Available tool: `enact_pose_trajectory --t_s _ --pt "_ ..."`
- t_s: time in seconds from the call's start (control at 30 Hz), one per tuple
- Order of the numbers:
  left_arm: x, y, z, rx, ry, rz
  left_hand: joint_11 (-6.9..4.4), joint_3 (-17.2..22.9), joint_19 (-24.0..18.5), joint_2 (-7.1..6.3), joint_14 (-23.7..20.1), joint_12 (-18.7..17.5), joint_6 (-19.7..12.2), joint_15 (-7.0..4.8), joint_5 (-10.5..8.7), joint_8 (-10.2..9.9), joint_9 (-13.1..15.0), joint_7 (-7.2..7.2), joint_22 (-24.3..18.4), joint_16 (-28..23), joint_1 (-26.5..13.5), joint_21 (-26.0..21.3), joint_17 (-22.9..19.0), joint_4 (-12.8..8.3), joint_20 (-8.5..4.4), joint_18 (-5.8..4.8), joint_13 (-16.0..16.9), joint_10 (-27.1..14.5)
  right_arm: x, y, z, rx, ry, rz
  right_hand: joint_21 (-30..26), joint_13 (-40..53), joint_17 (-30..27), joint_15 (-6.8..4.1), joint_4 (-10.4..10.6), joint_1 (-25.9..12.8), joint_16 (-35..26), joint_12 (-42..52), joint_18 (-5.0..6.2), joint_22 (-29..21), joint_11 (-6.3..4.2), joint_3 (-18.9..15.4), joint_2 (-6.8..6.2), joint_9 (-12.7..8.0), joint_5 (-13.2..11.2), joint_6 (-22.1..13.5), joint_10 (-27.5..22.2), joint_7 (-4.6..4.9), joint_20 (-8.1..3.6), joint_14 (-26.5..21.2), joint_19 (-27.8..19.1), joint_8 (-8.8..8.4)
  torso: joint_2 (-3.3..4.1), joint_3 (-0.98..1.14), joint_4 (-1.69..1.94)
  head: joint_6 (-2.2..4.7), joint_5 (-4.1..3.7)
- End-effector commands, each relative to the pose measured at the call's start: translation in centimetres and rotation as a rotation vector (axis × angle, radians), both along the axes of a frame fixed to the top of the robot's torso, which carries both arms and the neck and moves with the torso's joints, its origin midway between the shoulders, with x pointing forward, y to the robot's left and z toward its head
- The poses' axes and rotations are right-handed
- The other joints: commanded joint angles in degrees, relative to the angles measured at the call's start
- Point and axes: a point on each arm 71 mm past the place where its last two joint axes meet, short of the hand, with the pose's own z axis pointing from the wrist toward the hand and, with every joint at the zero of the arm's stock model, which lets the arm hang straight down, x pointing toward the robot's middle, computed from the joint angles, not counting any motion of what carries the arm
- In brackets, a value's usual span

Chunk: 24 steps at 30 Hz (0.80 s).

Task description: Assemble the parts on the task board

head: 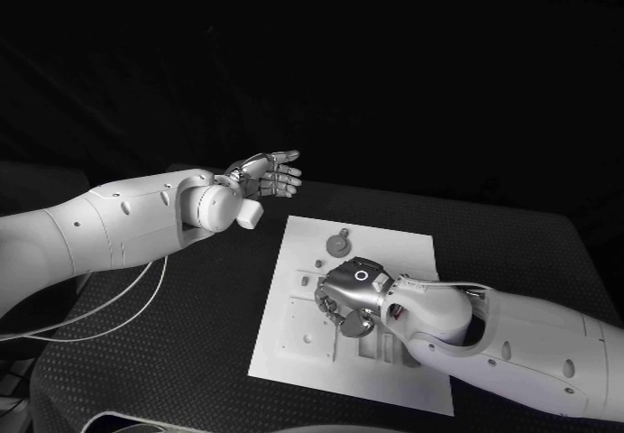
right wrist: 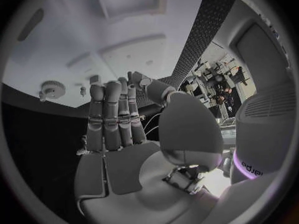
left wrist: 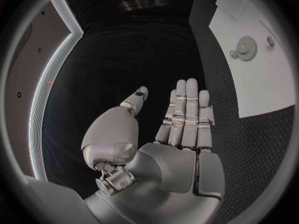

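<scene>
The white task board (head: 390, 248) lies in the middle of the black table. A grey gear-like round part (head: 339, 244) rests near its far edge, with a small peg (head: 316, 263) close by. My right hand (head: 351, 293) is low over the board's middle, just on the near side of the gear. Its fingers (right wrist: 115, 114) are curled down, the thumb is close to them, and something small is most likely in them. The gear (right wrist: 52, 88) and peg (right wrist: 82, 90) lie beyond the fingertips. My left hand (head: 267, 176) hangs raised off the board's far left corner, palm (left wrist: 181, 149) flat, holding nothing. The gear (left wrist: 246, 48) is off to its side.
The board (left wrist: 261, 79) has a square raised plate (head: 309, 329) at its near left and narrow slots (head: 380, 347) beside my right forearm. A white cable (head: 130, 307) hangs from my left arm over the table's left part. Black mat surrounds the board.
</scene>
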Motion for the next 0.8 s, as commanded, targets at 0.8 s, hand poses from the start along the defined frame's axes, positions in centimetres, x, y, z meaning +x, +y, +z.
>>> enact_pose_trajectory --t_s 0.8 --pt "0.0 -0.6 0.2 0.0 -0.021 -0.031 -0.23 -0.2 0.6 0.56 0.2 0.4 0.5 -0.18 0.07 0.0 -0.1 -0.09 0.8 0.1 0.4 -0.4 0.1 -0.3 0.01 0.61 0.1 0.0 0.1 0.5 -2.2 -0.041 0.008 -0.007 0.2 0.1 -0.1 -0.22 0.4 0.2 0.0 0.0 1.57 0.0 -0.12 0.3 -0.48 0.1 -0.3 0.5 0.5 0.01 -0.08 0.4 0.5 0.15 -0.02 0.03 0.13 -0.31 0.13"
